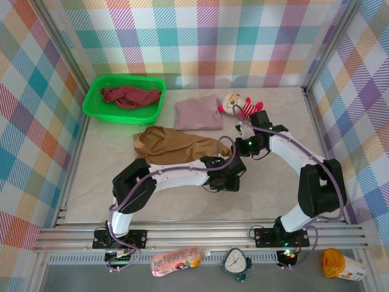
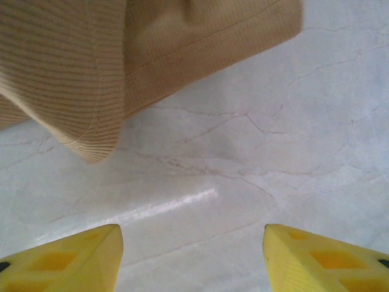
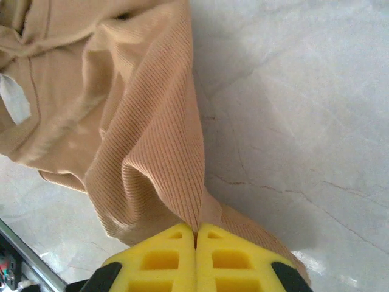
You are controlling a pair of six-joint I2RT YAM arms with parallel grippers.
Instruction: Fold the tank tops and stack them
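Soft cloth colours on pale marble, with plaid all round.

The tan-brown tank top (image 1: 176, 145) is finely ribbed, the mauve-pink tank top (image 1: 198, 114) plain, the maroon tank top (image 1: 129, 96) dark against a bright green basket (image 1: 97, 111). The table (image 1: 182, 201) is creamy white with faint brown veins. The walls (image 1: 213, 36) are pastel plaid. The left gripper (image 2: 193, 237) and right gripper (image 3: 196, 234) are yellow. The plush toy (image 1: 241, 107) has red-and-white stripes.
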